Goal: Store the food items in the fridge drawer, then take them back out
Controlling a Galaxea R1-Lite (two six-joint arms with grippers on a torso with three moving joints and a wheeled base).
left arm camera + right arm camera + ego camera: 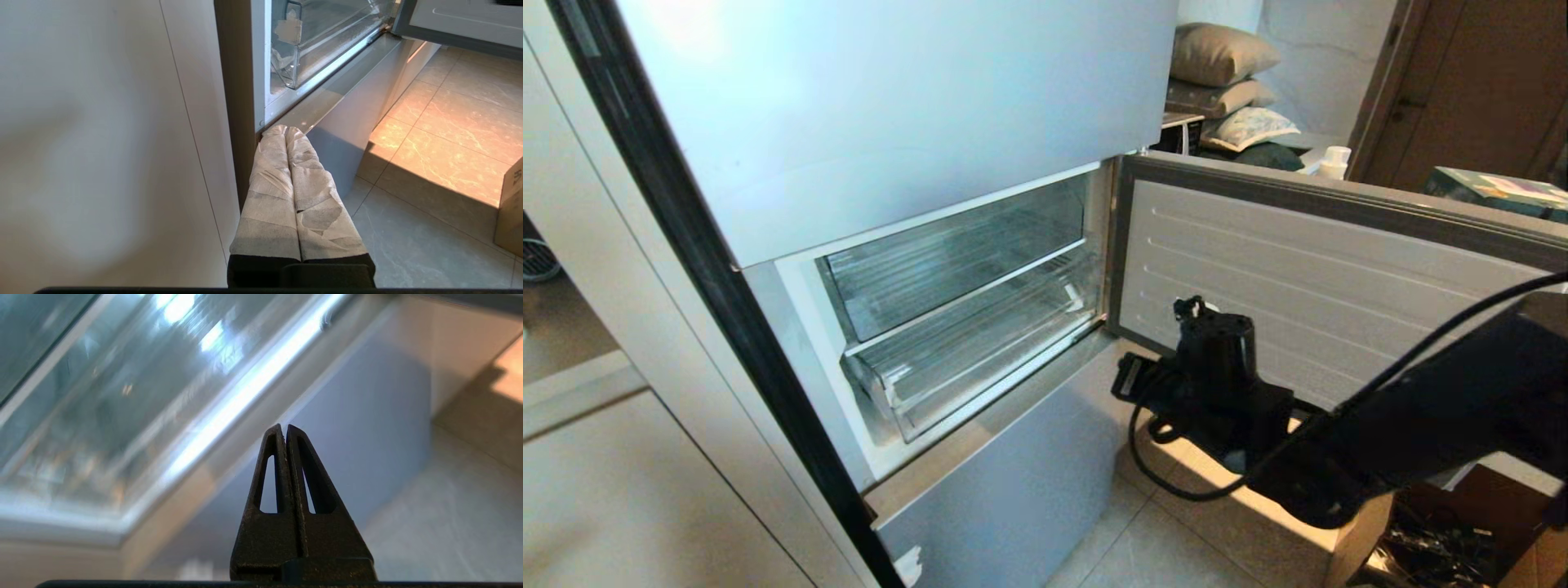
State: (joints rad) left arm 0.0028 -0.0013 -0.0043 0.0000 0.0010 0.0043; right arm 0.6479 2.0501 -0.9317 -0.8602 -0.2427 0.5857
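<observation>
No food shows anywhere — the fridge drawer [964, 359] sits pushed in and looks empty, so storing, by my reading, has not begun. The right tool [284, 430], fingers pressed together and holding nothing, points toward the drawer's front lip from just below. The left tool [286, 131] hangs parked, also closed and empty.

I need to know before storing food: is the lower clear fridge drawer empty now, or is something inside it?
Empty, as far as visible: the fridge drawer shows only its clear ribbed base, with no fruit or other item inside.
</observation>
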